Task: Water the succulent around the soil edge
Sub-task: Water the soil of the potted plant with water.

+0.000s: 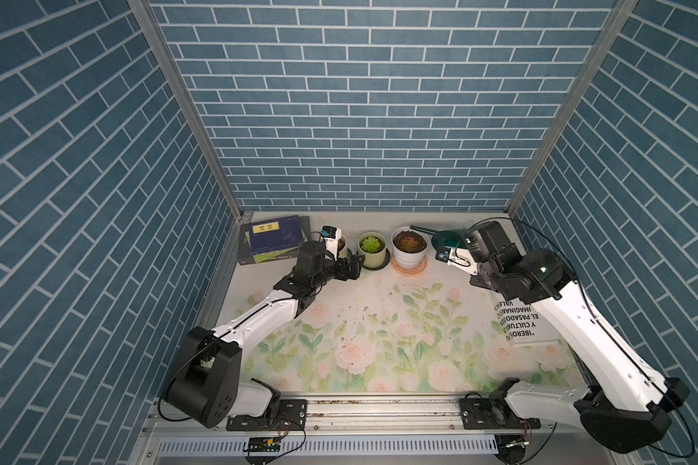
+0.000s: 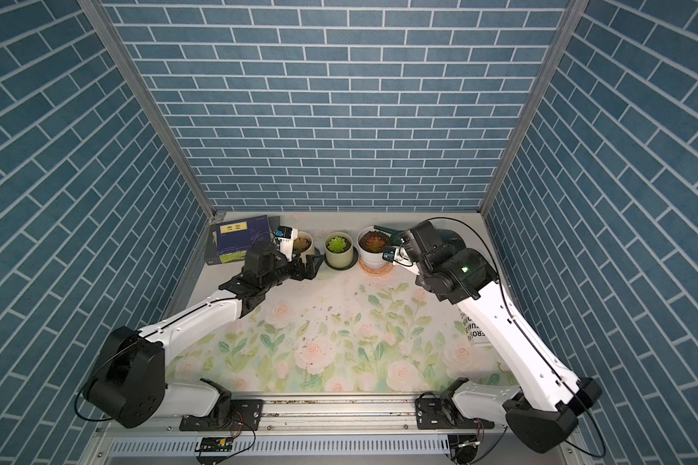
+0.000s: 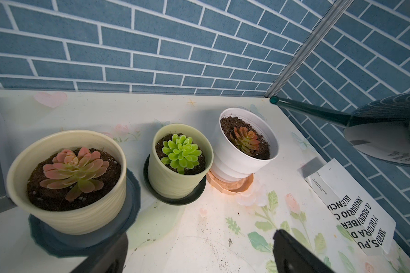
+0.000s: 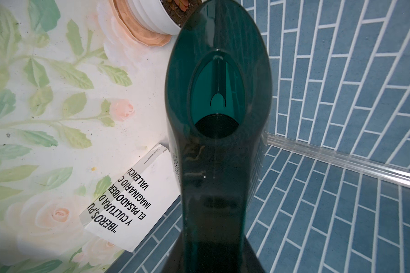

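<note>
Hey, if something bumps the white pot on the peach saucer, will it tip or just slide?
Probably tippy: the white pot narrows toward its base. Soil fills much of it, so it is likely heavy and may spill. The smooth peach saucer might let it slide.

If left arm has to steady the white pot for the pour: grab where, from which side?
Probably the rim of the white pot on its table-front side, one finger outside the wall, one over the soil edge. Bring the open left pincer in from the front: the green pot crowds one flank, and the watering can spout sits by the far rim.
</note>
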Motion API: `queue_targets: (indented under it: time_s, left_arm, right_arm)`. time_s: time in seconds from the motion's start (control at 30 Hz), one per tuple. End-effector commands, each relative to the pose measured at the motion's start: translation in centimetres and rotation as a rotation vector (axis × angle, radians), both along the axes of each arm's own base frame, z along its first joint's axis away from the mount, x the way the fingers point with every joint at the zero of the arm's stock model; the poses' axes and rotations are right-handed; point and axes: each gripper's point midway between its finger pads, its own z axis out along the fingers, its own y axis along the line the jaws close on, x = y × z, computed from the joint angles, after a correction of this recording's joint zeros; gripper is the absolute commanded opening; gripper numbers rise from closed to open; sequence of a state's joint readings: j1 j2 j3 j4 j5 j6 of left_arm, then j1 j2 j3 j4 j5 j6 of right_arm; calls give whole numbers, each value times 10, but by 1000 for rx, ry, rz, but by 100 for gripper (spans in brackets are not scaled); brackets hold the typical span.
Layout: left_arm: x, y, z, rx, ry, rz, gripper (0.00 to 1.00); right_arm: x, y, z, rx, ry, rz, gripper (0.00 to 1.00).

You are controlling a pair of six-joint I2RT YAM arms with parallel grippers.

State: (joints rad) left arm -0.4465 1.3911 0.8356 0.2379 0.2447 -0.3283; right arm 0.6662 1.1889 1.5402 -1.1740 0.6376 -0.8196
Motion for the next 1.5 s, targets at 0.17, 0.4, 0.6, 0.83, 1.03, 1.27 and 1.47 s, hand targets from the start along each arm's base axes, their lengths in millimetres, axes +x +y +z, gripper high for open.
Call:
queue_targets:
  time_s: [0.17,0.4,0.6,0.83,1.03,1.27,1.47]
  left_arm:
    - [-2,1,11,-3,-22,8,100]
    - [-2,2,12,-8,-23,17,100]
    - [-3,3,12,-17,-26,20,100]
    - [-3,2,8,-21,-21,17,100]
    - [-4,2,6,-22,-20,17,100]
    - [-4,3,4,-22,-19,19,100]
    - [-3,2,1,-20,-17,19,100]
  right_arm:
    - [-20,-26,8,37,-25,-22,0]
    - [-37,-24,-17,88,71,2,0]
    - [-34,-19,-27,80,95,7,0]
    - [-24,0,-29,107,93,64,0]
    - [-8,9,-30,85,64,85,0]
    - [8,5,-27,28,8,43,0]
    - [12,-6,-22,-24,-44,6,0]
